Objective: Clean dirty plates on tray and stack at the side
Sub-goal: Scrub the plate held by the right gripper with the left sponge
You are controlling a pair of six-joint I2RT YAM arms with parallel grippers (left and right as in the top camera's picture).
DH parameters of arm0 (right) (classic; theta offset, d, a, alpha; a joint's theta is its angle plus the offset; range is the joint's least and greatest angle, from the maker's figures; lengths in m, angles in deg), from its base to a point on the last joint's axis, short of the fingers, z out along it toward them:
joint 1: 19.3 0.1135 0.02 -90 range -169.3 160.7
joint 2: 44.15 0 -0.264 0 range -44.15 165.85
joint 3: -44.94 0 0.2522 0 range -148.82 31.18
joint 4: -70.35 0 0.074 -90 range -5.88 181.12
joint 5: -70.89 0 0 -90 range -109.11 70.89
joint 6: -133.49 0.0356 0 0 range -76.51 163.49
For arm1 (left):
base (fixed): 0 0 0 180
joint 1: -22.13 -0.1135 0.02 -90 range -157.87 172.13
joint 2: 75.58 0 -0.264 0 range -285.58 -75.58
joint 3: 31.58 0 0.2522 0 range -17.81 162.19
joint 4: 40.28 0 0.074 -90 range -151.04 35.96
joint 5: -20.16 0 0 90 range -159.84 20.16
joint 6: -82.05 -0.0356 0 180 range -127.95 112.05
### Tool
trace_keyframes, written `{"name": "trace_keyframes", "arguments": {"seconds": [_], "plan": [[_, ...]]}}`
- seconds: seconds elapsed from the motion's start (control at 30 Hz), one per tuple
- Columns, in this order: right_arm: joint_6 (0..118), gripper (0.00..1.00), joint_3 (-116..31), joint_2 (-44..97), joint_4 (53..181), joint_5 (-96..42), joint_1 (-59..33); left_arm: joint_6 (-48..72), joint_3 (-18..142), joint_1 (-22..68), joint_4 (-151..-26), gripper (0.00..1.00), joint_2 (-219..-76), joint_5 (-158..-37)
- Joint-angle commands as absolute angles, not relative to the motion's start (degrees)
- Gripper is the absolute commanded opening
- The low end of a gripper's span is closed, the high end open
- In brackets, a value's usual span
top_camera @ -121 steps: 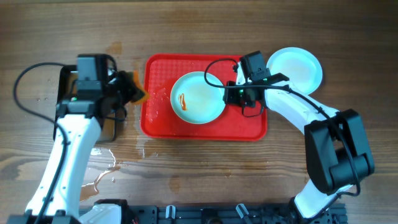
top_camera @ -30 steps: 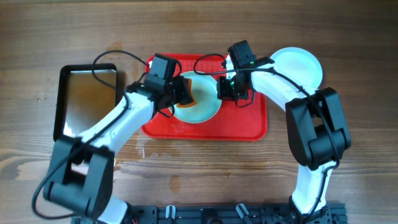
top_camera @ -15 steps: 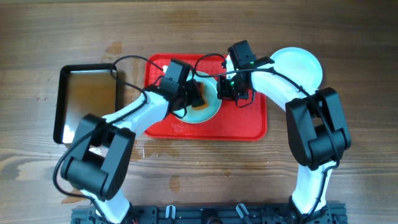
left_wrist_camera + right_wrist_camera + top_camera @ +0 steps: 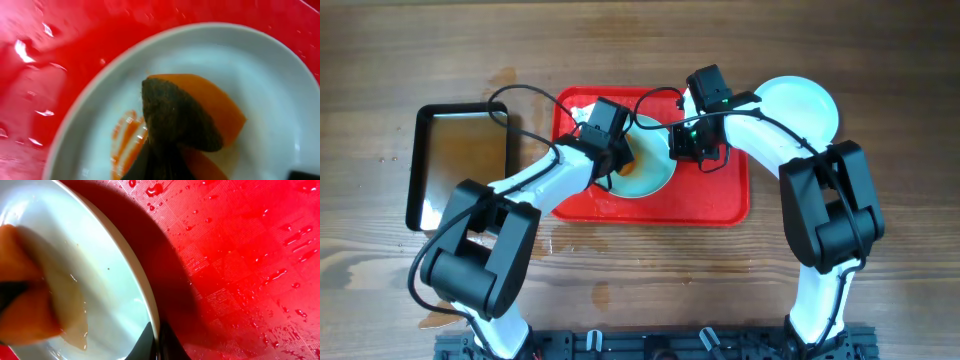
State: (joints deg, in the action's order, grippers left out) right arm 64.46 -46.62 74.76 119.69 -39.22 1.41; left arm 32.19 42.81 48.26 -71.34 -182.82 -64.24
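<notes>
A pale plate [image 4: 652,170] lies on the red tray [image 4: 720,200], with an orange-red sauce smear [image 4: 127,142] on it. My left gripper [image 4: 620,155] is shut on an orange sponge [image 4: 190,117] with a dark scrub face and presses it onto the plate [image 4: 270,85]. My right gripper [image 4: 682,145] is shut on the plate's right rim [image 4: 142,287], one finger inside and one outside. The sponge also shows in the right wrist view [image 4: 22,300]. Another plate [image 4: 810,105] sits on the table right of the tray.
A black-rimmed metal pan [image 4: 460,165] lies left of the tray. Water drops wet the tray [image 4: 250,255] and the wooden table [image 4: 545,245] in front of it.
My left arm came from the pan across to the plate with the sponge. In the last second the sponge moved right over the plate and then back a little. The right gripper stayed on the rim.
</notes>
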Motion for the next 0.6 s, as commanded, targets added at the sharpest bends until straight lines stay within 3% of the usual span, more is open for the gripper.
{"name": "trace_keyframes", "arguments": {"seconds": [0.0,0.27,0.47,0.57], "plan": [[64.59,0.04,-44.81,76.51,120.37,-35.44,1.65,26.68,41.84,47.0,-73.53,0.04,-182.03,-50.71],[64.57,0.04,-44.81,76.51,120.34,-35.44,1.65,26.33,41.84,47.15,-74.47,0.04,-172.44,-46.8],[64.61,0.04,-44.81,76.51,120.28,-35.44,1.65,30.14,41.82,47.19,-73.03,0.04,-171.89,-65.66],[64.59,0.04,-44.81,76.51,120.28,-35.44,1.65,34.0,41.82,48.29,-72.44,0.04,-174.78,-67.87]]}}
